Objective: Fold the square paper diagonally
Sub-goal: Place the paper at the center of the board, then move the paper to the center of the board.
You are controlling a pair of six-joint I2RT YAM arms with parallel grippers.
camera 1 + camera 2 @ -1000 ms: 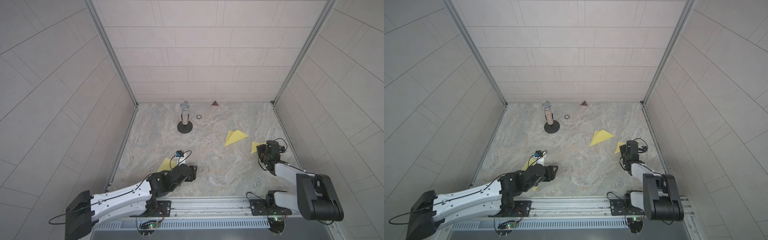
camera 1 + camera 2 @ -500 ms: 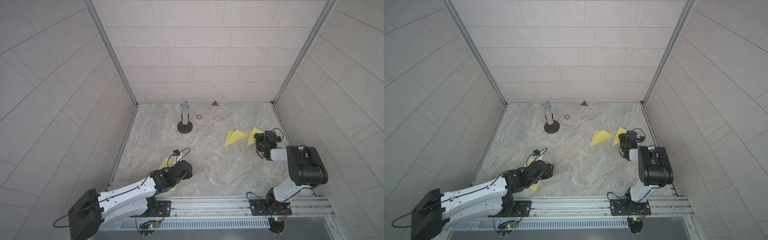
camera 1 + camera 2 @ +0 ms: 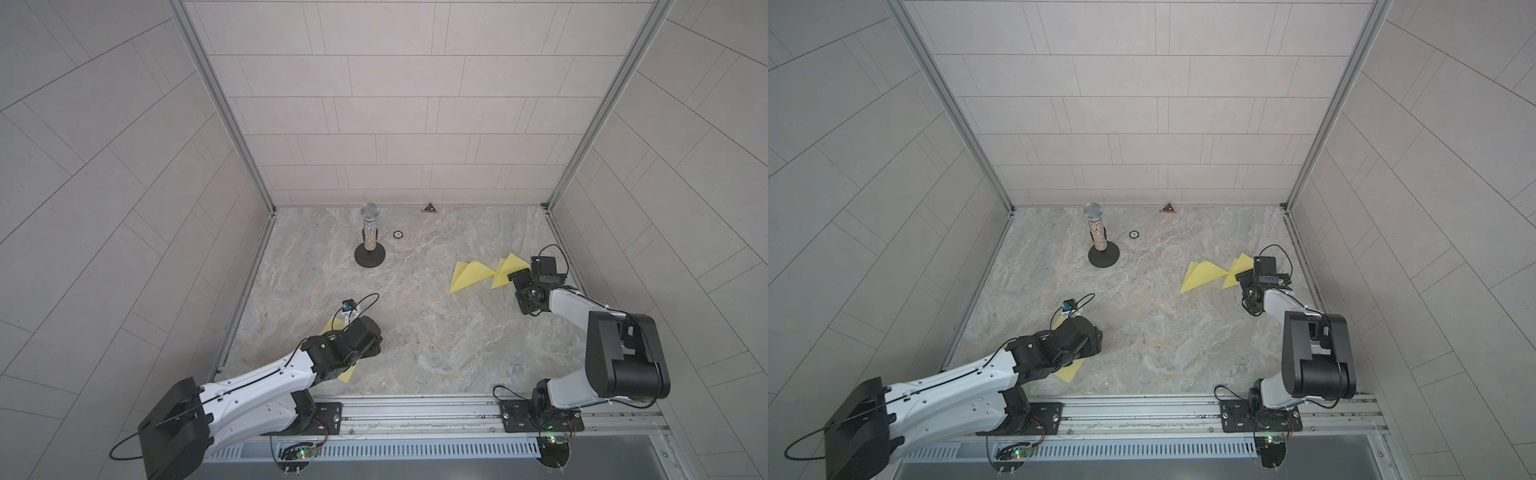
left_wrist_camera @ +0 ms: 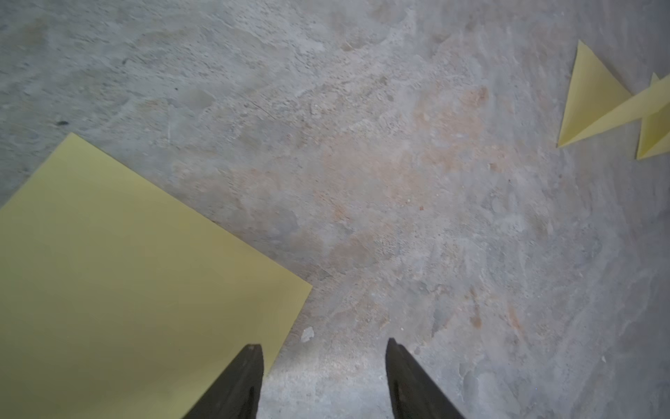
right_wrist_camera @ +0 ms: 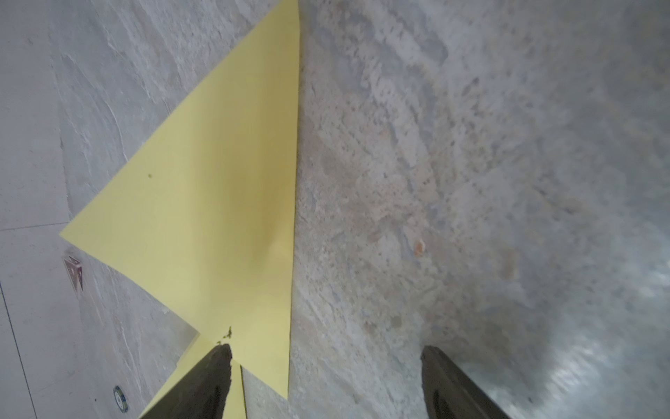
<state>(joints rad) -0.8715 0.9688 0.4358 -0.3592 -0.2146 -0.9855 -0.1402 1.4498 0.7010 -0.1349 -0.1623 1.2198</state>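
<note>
Now your left gripper (image 4: 324, 381) gapes over the smooth square paper's (image 4: 127, 290) edge; your right gripper (image 5: 326, 362) stands open above a creased yellow triangle (image 5: 217, 181).

A glittery microphone (image 3: 368, 237) stands upright near a small ring (image 3: 397, 234) and a red triangle (image 3: 430, 208).

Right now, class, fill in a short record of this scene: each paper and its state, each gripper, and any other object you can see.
unfolded paper: yellow square, lying flat
folded papers: folded triangle and second folded triangle, side by side, tips meeting
left gripper: open, empty, over the yellow square's edge near a corner
right gripper: open, empty, beside the second folded triangle
other: microphone, upright on its stand near the back wall
</note>
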